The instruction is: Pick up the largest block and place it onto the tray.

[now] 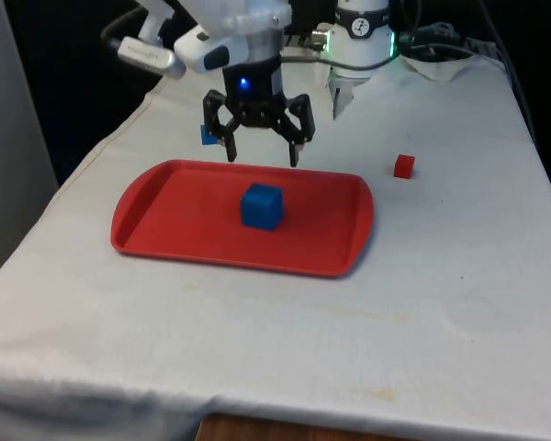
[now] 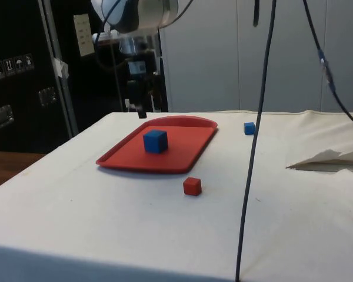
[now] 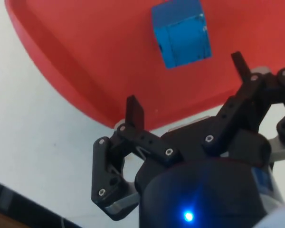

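Note:
The largest block, a blue cube (image 1: 261, 205) (image 2: 155, 141) (image 3: 181, 33), rests upright near the middle of the red tray (image 1: 174, 230) (image 2: 188, 150) (image 3: 85, 52). My gripper (image 1: 263, 158) (image 2: 138, 110) (image 3: 185, 80) hangs open and empty well above the tray's near side, in front of the cube and apart from it. Its fingers (image 3: 134, 110) are spread wide, wider than the cube.
A small blue cube (image 1: 208, 135) (image 2: 249, 128) lies on the cloth beyond the tray, behind my gripper. A small red cube (image 1: 403, 166) (image 2: 192, 186) sits off the tray on the front view's right. Crumpled white paper (image 1: 441, 60) (image 2: 332, 158) lies near the robot base.

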Tool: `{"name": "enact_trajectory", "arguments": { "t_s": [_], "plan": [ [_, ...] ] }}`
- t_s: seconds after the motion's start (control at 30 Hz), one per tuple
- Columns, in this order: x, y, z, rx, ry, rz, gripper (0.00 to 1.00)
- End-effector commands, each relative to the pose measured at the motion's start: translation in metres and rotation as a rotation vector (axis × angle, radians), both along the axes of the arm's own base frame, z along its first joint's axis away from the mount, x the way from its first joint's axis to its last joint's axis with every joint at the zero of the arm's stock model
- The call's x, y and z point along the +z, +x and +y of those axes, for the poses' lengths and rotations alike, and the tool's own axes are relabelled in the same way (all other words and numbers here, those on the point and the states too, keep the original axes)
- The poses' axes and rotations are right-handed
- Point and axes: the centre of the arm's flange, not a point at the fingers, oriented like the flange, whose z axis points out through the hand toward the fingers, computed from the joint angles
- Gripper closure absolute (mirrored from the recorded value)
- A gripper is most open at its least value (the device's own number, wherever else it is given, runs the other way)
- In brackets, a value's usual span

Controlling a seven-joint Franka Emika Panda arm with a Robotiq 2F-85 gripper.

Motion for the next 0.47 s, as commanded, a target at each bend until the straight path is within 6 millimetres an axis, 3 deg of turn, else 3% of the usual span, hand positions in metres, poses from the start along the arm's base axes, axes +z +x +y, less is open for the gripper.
{"name": "enact_trajectory", "arguments": {
  "t_s": [0.0, 0.43],
  "plan": [
    [0.008, -0.001, 0.001, -0.003, -0.007, 0.002, 0.0],
    [0.046, -0.001, 0.005, -0.002, 0.007, -0.016, 0.0]
  ]
}}
